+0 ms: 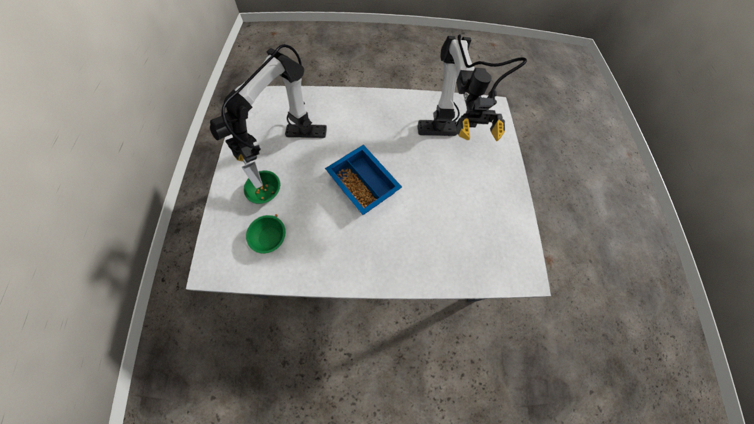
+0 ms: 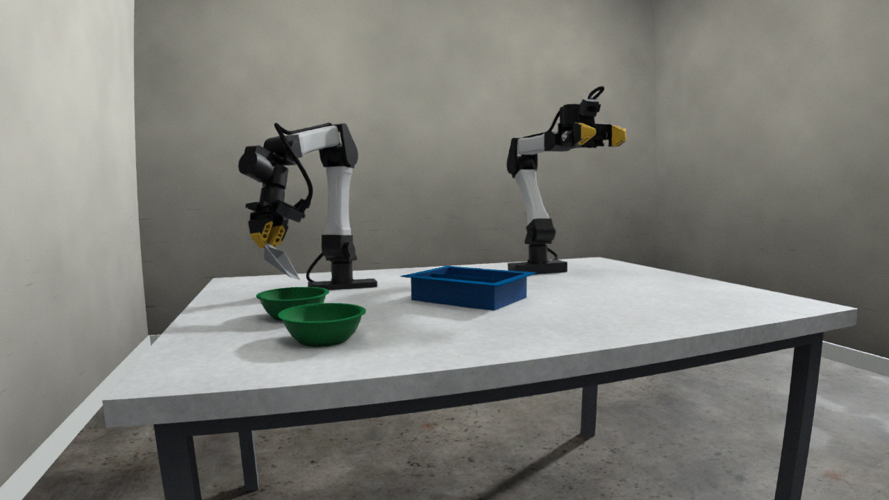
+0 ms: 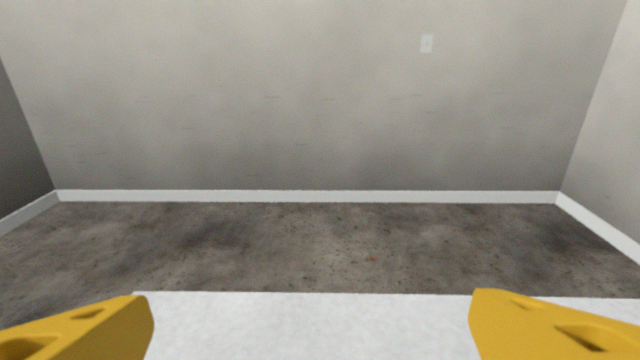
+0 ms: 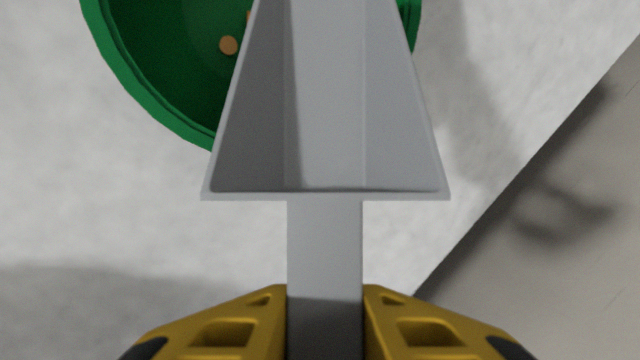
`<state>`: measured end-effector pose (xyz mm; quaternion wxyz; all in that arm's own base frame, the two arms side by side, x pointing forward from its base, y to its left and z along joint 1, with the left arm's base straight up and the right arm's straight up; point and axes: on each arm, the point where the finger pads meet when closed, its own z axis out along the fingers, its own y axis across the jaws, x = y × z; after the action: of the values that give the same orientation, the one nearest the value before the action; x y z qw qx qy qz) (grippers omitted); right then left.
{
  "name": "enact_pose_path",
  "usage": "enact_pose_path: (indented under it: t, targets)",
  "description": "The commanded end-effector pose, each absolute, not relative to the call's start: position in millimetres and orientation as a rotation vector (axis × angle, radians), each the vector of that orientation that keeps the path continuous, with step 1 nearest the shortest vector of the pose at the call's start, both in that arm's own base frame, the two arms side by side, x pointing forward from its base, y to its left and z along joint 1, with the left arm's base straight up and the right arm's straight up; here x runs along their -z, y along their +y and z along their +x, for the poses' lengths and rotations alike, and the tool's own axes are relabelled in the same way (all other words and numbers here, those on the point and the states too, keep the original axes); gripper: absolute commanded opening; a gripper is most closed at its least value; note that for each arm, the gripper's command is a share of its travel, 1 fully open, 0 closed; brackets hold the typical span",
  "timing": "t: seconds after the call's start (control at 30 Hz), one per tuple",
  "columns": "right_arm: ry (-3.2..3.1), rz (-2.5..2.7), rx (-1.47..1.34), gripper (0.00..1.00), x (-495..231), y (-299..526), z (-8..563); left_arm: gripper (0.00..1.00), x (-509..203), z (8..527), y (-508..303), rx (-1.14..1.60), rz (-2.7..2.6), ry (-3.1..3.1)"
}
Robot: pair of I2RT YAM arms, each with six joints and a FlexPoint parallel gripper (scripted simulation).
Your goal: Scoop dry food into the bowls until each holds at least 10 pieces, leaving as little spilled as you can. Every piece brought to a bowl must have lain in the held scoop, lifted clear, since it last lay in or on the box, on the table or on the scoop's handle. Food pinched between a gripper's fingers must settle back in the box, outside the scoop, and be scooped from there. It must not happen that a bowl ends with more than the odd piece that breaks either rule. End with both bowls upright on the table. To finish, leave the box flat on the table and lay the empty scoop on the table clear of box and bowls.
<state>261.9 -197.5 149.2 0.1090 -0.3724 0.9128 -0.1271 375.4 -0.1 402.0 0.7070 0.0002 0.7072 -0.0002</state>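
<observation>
Above the far bowl (image 1: 261, 198) (image 2: 292, 303) (image 4: 150, 107), the right gripper (image 1: 242, 156) (image 2: 267, 244) (image 4: 324, 298) is shut on the handle of the scoop (image 1: 253, 174) (image 2: 280, 260) (image 4: 327, 115), whose blade slants down over the bowl; no food shows in the part of it visible from the right wrist. Several pieces lie in that bowl, probably short of ten, though the blade hides some of the floor. None show in the near bowl (image 1: 265, 234) (image 2: 321, 324), and one stray piece (image 1: 276, 215) lies on the table (image 1: 422, 242) (image 2: 559, 329) just beside its rim. The most likely trouble is a dipping tip: if the arm lowers while swinging off, the blade could catch the far bowl's rim and tilt or drag it. A steep carry on the next load could shed food between box and bowls, and a hurried tip could throw pieces over the rim. The bowls stand close together, so an overshoot might knock the second. The far bowl also sits near the table's side edge, leaving little room for a push outward. Toward the box (image 1: 382, 195) (image 2: 453, 292), with food in one compartment, the way is wider. The left gripper (image 1: 481, 131) (image 2: 601, 135) (image 3: 311, 306) stands wide with nothing in it, well apart from the work, and seems unlikely to interfere.
</observation>
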Motion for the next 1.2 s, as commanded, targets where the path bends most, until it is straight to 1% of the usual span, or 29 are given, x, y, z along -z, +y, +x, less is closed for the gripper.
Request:
enact_pose_path:
  t: [0.0, 0.07, 0.27, 0.47, 1.03, 1.17]
  targets:
    - [2.725, -0.884, 0.311, 0.0, -151.9, -189.0, 252.2, 1.0, -409.4, 373.5, -0.1, 0.001, 0.0, 1.552]
    - [2.721, -0.854, 0.319, 0.0, -152.6, -190.9, 254.2, 1.0, -409.4, 373.5, -0.1, 0.001, 0.0, 1.552]
    - [2.783, -0.599, 0.194, 0.0, -142.6, -181.0, 240.7, 1.0, -409.4, 373.5, -0.1, 0.001, 0.0, 1.552]
    - [2.747, -0.618, 0.24, 0.0, -147.7, -183.4, 251.1, 1.0, -409.4, 373.5, -0.1, 0.001, 0.0, 1.552]
    - [2.7, -0.085, 0.097, 0.0, -124.9, -153.0, 236.8, 1.0, -409.4, 373.5, -0.1, 0.001, 0.0, 1.552]
    - [2.69, -0.036, 0.087, 0.0, -123.0, -150.4, 235.5, 1.0, -409.4, 373.5, -0.1, 0.001, 0.0, 1.552]
